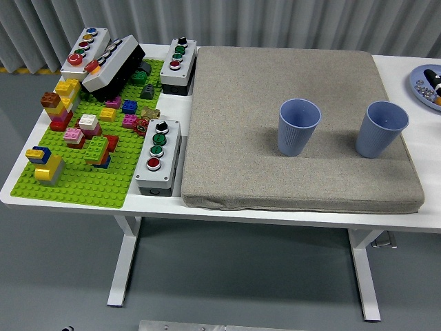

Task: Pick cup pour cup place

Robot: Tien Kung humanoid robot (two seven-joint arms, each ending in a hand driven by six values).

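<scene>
Two blue cups [299,127] and [382,129] upright, well apart, on grey pad [289,83], right half. Likely light, thin-walled, crushable: grasp mid-wall, gently. Pad soft, may wobble cups. White table [400,65]; green brick baseplate [83,183], button boxes [158,157] left. Right hand's fingertips at right edge; left hand out of view; state unknown.

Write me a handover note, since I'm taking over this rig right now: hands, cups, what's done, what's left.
Hands: only the right hand's fingertips are in the head view, at its right edge.
Cups: two blue cups stand upright and apart on the grey mat, the left cup near its middle, the right cup near its right edge. I can't tell whether either holds anything.
Done: nothing that shows; no cup is picked up.
Left: pick one cup, pour into the other, set it back down.
Off to the side: brick board and button boxes, clear of the cups.
</scene>
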